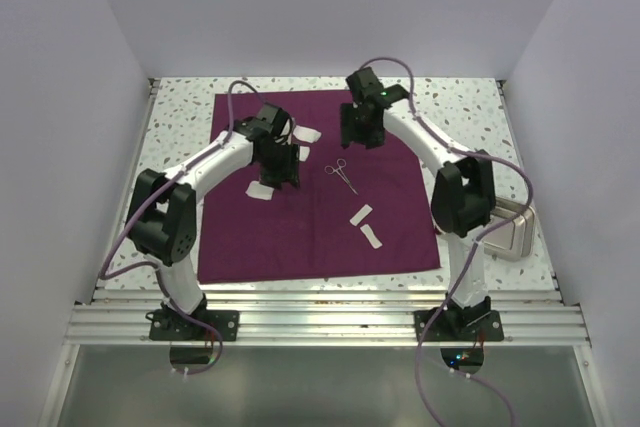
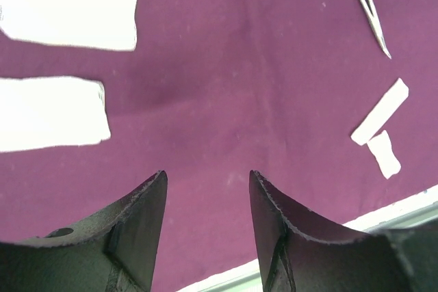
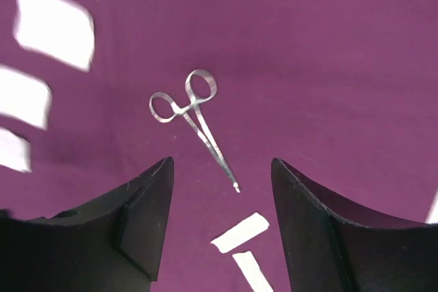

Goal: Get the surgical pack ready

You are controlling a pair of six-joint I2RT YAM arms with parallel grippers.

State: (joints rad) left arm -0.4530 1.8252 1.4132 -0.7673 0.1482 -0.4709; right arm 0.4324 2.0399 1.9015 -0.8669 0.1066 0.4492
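A large plum-purple fabric cloth [image 1: 300,237] lies flat on the speckled table [image 1: 180,117]. Only the top view shows the small rectangular steel tray [image 1: 515,235], seemingly off the cloth behind the right arm. The right wrist view shows the silvery scissor-like instrument [image 3: 202,135] whole, under the released, empty right pincer [image 3: 222,169]. The left pincer [image 2: 207,182], also released, hovers near white gauze pads [image 2: 48,111].

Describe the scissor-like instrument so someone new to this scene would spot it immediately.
Start at the big plum-purple cloth. Near its centre lies the silvery instrument. It is the only metal, ring-handled item on it; its neighbours are flat white gauze pads.
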